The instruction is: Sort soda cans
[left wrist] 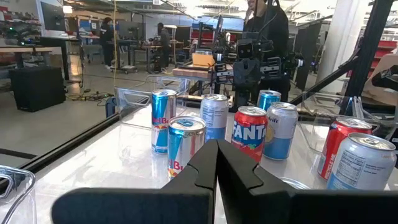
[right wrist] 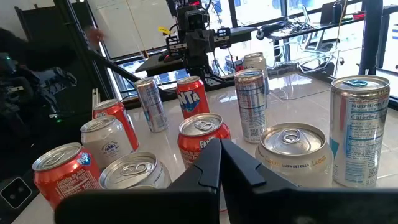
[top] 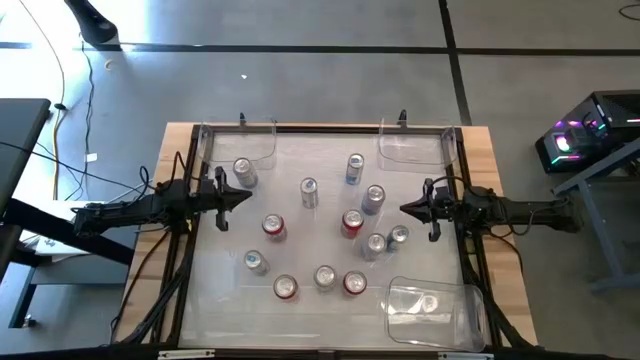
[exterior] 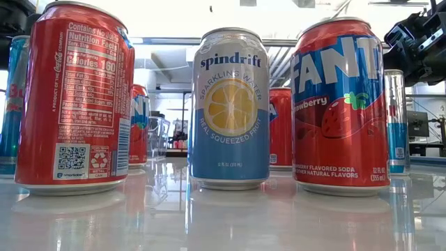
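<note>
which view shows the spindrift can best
The low view: the Spindrift can stands centred, upright, label facing the camera. The high view shows only can tops; both wrist views show it partly, among other cans.

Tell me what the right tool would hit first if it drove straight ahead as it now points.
Probably the standard-width silver-blue can, the nearest can ahead of the shut right tool; the height match is unclear.

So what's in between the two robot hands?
In the high view, soda cans stand between the left gripper and the right gripper: a silver can and a red can among them.
</note>
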